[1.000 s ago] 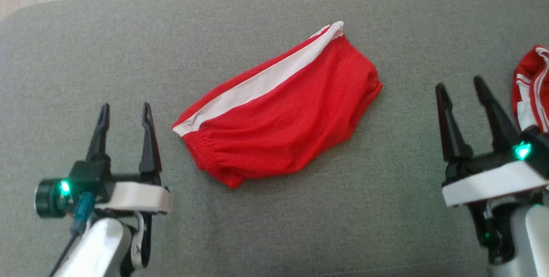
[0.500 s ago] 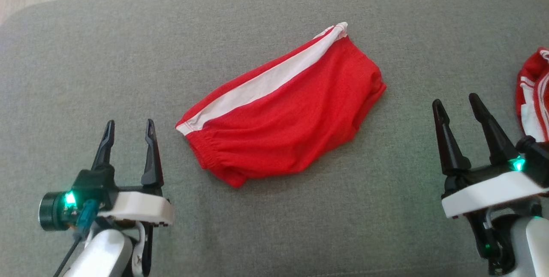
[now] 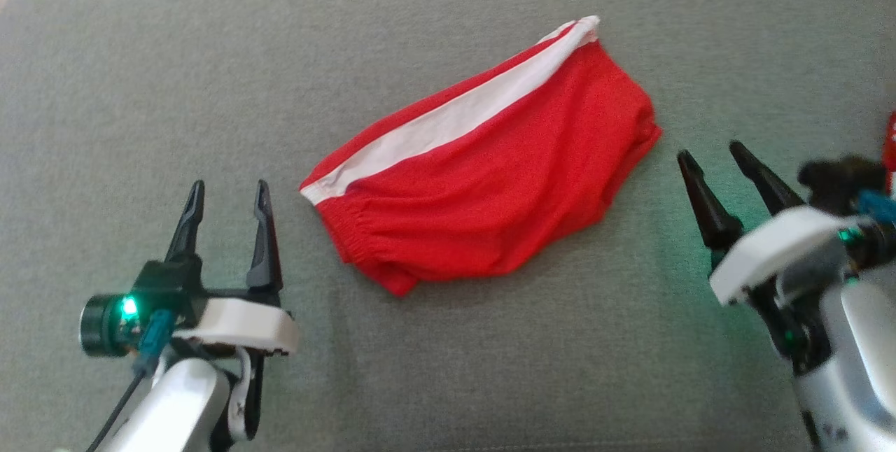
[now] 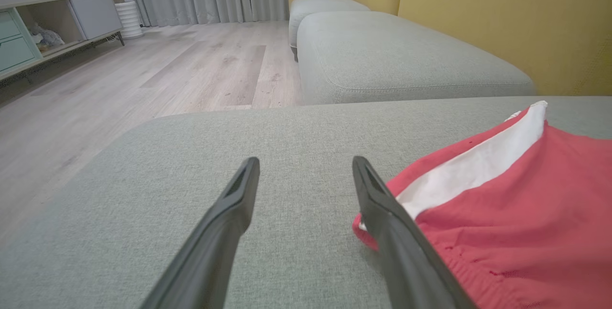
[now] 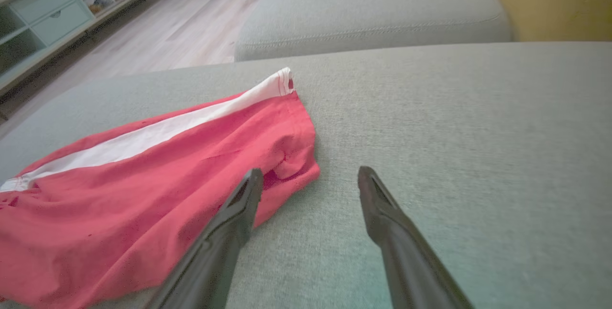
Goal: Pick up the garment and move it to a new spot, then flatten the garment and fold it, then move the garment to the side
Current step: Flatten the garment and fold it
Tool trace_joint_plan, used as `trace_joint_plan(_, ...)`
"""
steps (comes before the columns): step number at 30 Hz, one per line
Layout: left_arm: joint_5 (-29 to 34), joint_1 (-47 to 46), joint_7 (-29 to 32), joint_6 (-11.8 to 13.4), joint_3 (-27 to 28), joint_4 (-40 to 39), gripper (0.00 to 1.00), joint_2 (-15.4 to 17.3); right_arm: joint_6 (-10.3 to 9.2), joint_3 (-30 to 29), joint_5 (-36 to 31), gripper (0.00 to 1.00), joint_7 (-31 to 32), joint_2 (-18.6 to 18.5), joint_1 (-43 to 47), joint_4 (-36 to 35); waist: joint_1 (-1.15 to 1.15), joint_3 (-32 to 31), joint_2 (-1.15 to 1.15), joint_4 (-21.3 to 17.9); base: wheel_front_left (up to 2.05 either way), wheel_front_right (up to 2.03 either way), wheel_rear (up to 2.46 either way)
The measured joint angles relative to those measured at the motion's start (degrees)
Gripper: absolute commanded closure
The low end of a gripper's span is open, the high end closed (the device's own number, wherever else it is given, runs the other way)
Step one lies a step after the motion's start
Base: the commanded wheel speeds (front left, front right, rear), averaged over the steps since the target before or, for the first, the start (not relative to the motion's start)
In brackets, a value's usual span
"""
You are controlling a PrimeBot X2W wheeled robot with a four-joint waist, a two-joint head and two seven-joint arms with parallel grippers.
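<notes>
No steps looked done, I judged: red white-striped cloth shorts (image 3: pixel 490 172) lay bunched on grey fabric cushion (image 3: pixel 175 74), left gripper (image 3: pixel 229 187) and right gripper (image 3: pixel 708 151) splayed empty, first move, flattening, folding and side move remaining.

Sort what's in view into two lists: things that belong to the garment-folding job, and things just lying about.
Job:
red garment with a white stripe, lying on the grey cushion
left gripper, open, beside it
right gripper, open, beside it

Lying about:
red cloth at the head view's right edge
neighbouring cushion
yellow backrest
cabinet
wooden floor
</notes>
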Motion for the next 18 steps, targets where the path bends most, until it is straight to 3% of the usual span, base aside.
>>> trace_joint_plan(9,0.23,-3.79,-0.1,-0.97,-1.79,2.29,0.0,-2.33,0.0,7.4,4.54,0.0,3.31,-2.9,-16.82,16.72,0.01,2.75,0.0,3.85,0.0,0.0,0.0)
trace_joint_plan(14,0.23,-4.48,-0.85,-1.26,-2.1,3.23,0.0,-3.42,0.0,10.09,5.65,0.0,10.37,-3.08,-20.8,25.81,0.01,3.3,0.0,5.47,0.0,0.0,0.0)
trace_joint_plan(17,0.22,-4.47,-1.53,-1.24,-2.09,3.36,0.0,-3.47,0.0,10.65,7.86,0.0,14.03,-3.16,-22.16,26.89,-0.01,3.13,0.0,5.84,0.0,0.0,0.0)
trace_joint_plan(18,0.22,-4.47,-1.58,-1.21,-2.07,3.37,0.0,-3.49,0.0,10.8,8.53,0.27,15.01,-3.18,-22.41,26.89,-0.01,3.05,0.0,5.88,0.0,0.0,0.0)
